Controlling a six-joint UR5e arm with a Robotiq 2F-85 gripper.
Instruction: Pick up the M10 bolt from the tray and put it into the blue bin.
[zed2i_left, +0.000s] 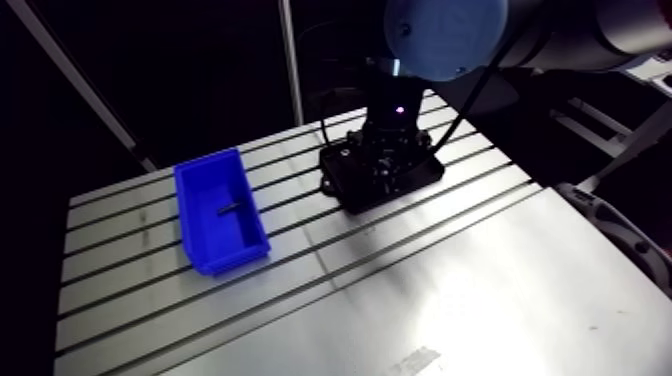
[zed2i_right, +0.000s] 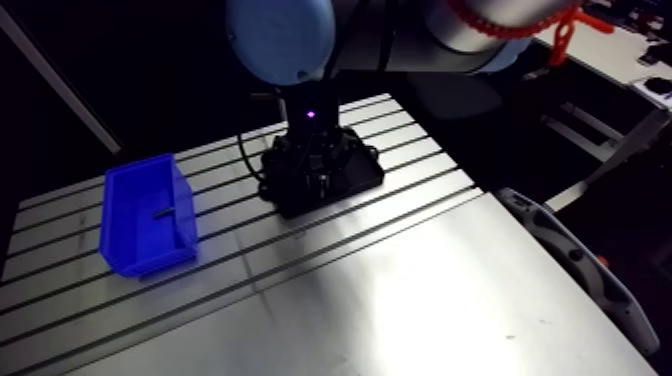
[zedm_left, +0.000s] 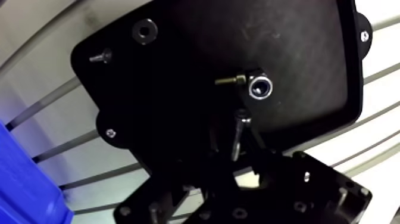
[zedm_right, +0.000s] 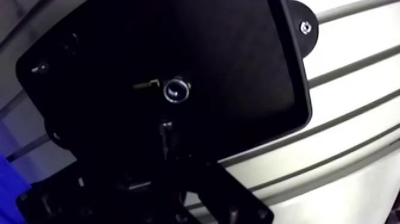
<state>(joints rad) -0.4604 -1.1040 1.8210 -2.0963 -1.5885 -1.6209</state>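
Note:
A black tray (zed2i_left: 380, 172) lies across the table slots at the back. My gripper (zed2i_left: 388, 150) hangs straight down over the tray, low above its floor. In the wrist view a socket-head bolt (zedm_left: 255, 87) with a brassy shank lies on the tray floor just ahead of the gripper (zedm_left: 238, 140), which is dark against the dark tray. A small screw (zedm_left: 100, 56) and a black nut (zedm_left: 144, 31) sit near the tray's far corner. The blue bin (zed2i_left: 220, 212) stands left of the tray, apart from it, with a small dark bolt-like piece (zed2i_left: 226, 209) inside.
The slotted aluminium table (zed2i_left: 420, 290) stretches bare toward the front and right. The bin's blue wall (zedm_left: 24, 184) shows beside the gripper in the wrist view. A dark (zed2i_right: 570, 260), light-rimmed device is beyond the table's right edge.

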